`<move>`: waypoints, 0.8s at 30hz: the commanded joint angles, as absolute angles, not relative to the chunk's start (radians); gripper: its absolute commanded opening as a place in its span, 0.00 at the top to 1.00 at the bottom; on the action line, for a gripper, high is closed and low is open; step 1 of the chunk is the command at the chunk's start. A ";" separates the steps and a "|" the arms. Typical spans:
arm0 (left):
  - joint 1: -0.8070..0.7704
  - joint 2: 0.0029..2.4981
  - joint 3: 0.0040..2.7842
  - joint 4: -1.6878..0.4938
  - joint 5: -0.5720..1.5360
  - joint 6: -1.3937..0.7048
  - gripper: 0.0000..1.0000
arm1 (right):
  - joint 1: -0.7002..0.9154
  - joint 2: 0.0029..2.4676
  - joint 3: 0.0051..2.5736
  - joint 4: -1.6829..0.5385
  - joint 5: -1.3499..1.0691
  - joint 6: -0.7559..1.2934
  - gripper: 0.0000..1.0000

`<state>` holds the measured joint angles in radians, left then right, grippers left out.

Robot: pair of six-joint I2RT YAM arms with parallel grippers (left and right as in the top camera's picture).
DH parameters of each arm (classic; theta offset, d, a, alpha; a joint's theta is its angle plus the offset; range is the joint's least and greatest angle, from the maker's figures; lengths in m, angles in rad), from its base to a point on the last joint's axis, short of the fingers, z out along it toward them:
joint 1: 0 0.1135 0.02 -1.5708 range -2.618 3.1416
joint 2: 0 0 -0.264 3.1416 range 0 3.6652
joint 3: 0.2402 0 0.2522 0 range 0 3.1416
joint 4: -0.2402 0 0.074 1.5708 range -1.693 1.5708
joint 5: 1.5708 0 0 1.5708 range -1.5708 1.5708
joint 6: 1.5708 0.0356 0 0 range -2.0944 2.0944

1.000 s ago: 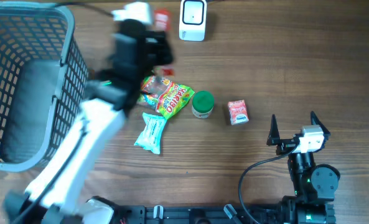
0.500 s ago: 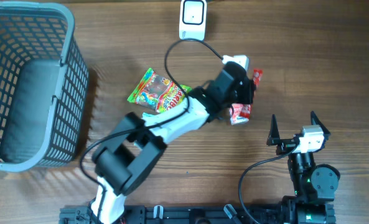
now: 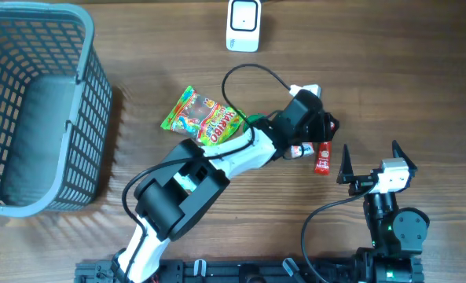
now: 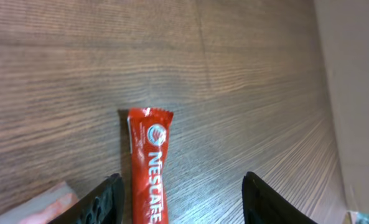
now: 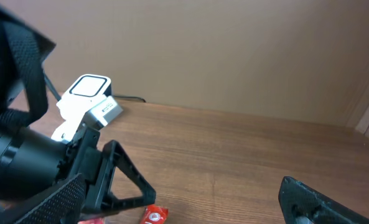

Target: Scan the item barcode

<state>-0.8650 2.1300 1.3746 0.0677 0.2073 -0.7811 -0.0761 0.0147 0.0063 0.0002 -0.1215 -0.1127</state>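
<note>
A gray basket (image 3: pixel 99 86) stood at the far left of the table (image 3: pixel 421 71). Right of it lay a bright candy bag (image 3: pixel 203 118), and the white scanner (image 3: pixel 243 23) sat at the far edge. Further right, the left claw (image 3: pixel 328 132) hung with its fingers spread, pinching nothing. The red coffee stick (image 3: pixel 322 158) lay flat on the wood under the gap between them, just beside a small pink packet (image 3: pixel 299 149). At the near right, the right claw (image 3: pixel 372 161) sat spread wide, holding nothing.
</note>
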 commanded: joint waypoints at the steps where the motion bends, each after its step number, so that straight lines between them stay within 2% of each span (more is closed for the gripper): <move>1: -0.848 2.080 1.503 -0.069 0.142 -0.630 0.48 | -0.072 0.007 0.005 0.005 -0.104 -0.104 0.00; 5: -0.827 2.042 1.606 -0.284 0.055 -0.435 0.64 | -0.072 0.007 0.005 0.005 -0.104 -0.105 0.00; 9: -0.790 1.942 1.610 -0.464 -0.109 -0.350 0.64 | -0.072 0.007 0.005 0.005 -0.104 -0.105 0.00; 11: -0.781 1.874 1.610 -0.531 -0.186 -0.290 0.57 | -0.072 0.007 0.005 0.005 -0.104 -0.105 0.00; 13: -0.774 1.757 1.610 -0.573 -0.403 -0.216 0.49 | -0.072 0.007 0.005 0.005 -0.104 -0.105 0.00; 14: -0.770 1.705 1.610 -0.570 -0.496 -0.184 0.41 | -0.072 0.007 0.005 0.005 -0.104 -0.105 0.00; 15: -0.760 1.624 1.610 -0.537 -0.608 -0.130 0.23 | -0.072 0.007 0.005 0.005 -0.104 -0.105 0.00; 17: -0.741 1.523 1.610 -0.455 -0.684 -0.031 0.10 | -0.072 0.007 0.005 0.006 -0.104 -0.105 0.00; 18: -0.718 1.446 1.610 -0.373 -0.690 0.064 0.00 | -0.072 0.007 0.005 0.005 -0.104 -0.105 0.00; 22: -0.612 1.278 1.610 -0.179 -0.690 0.251 0.00 | -0.072 0.007 0.005 0.005 -0.104 -0.105 0.00; 24: -0.535 1.214 1.610 -0.162 -0.691 0.318 0.00 | -0.072 0.007 0.005 0.005 -0.104 -0.105 0.00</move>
<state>-0.6300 1.2881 1.6115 -0.1722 -0.6292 0.1116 -0.0761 0.0147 0.0063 0.0002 -0.1215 -0.1127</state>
